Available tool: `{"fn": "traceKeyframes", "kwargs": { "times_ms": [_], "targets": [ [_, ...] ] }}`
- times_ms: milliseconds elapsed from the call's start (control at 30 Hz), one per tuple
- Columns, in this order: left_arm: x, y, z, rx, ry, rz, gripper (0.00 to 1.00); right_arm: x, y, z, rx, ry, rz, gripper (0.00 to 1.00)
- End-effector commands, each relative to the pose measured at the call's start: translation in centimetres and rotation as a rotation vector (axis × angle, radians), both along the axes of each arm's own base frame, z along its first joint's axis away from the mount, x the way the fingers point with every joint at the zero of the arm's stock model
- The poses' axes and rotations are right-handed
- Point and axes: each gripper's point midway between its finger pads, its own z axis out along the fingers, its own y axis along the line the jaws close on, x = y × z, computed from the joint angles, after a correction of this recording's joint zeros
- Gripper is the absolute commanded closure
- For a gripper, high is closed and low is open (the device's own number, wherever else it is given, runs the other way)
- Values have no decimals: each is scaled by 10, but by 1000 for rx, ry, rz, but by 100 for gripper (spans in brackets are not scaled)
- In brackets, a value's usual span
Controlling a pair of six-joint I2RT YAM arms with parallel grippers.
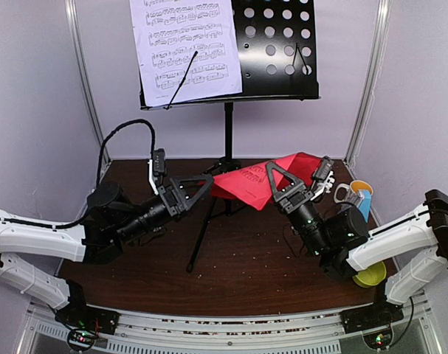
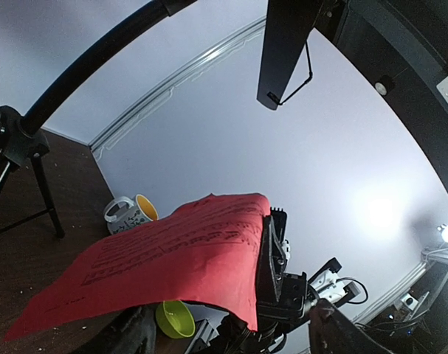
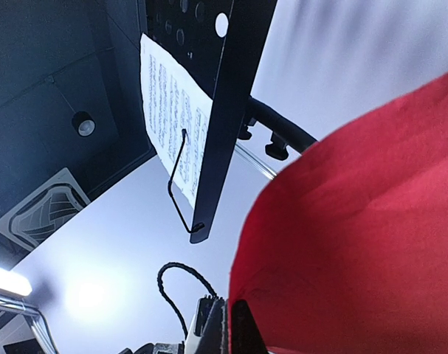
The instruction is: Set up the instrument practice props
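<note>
Dark brown tabletop, flecked with crumbs, sits boxed in by pale walls. Above its middle the right gripper is clamped on one edge of the red sheet and holds it off the surface. The paper sags away from the pinch like a loose tent, and the left wrist view shows black staves printed across it.

The left gripper sits just beside the sheet's left corner. Its fingers look spread with the sheet's end between them, and I cannot tell if they touch the paper.

Behind both claws stands the music stand, upright at the back of the table with its tripod legs splayed on the wood. Its black desk is punched with round holes. The white sheet rests on the left half of the desk under a thin wire arm, and the right half is bare.

By the far right corner is a white mug, with a sliver of the blue metronome just beside it. A yellow bowl lies near the right arm.
</note>
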Motion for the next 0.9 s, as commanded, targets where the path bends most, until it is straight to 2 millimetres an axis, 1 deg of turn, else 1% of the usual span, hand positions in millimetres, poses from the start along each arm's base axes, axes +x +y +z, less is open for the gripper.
{"fn": "traceKeyframes", "kwargs": {
  "times_ms": [0, 67, 167, 300, 367, 433, 533, 567, 633, 700, 767, 800, 833, 867],
  "targets": [
    [-3, 10, 17, -84, -32, 15, 28, -1, 1, 12, 11, -50, -33, 100],
    [-3, 8, 21, -80, -42, 11, 31, -4, 9, 12, 4, -60, -11, 100],
    [-3, 2, 26, -88, -52, -5, 39, -10, 22, 10, -12, -73, 28, 100],
    [-2, 3, 30, -102, -53, 3, 51, -20, 30, 6, -42, -88, 39, 100],
    [0, 6, 28, -100, -47, 19, 59, -24, 33, 4, -57, -95, 41, 100],
    [1, 11, 26, -100, -40, 40, 71, -26, 33, 1, -67, -96, 40, 99],
    [2, 17, 24, -101, -38, 62, 84, -28, 32, -4, -82, -92, 38, 95],
    [3, 18, 24, -98, -40, 68, 89, -27, 32, -8, -89, -83, 36, 91],
    [2, 23, 24, -95, -50, 81, 99, -26, 28, -18, -104, -61, 30, 78],
    [1, 27, 22, -78, -64, 90, 100, -23, 22, -32, -124, -29, 18, 70],
    [-4, 31, 23, -38, -97, 94, 100, -19, 10, -48, -144, 7, 16, 49],
    [-5, 32, 23, -2, -112, 97, 100, -17, 4, -57, -157, 22, 16, 41],
    [-7, 35, 25, 42, -136, 103, 100, -17, -2, -65, -176, 28, 13, 34],
    [-8, 36, 22, 106, -150, 106, 100, -18, -9, -71, -198, 26, 10, 28]
  ]
}}
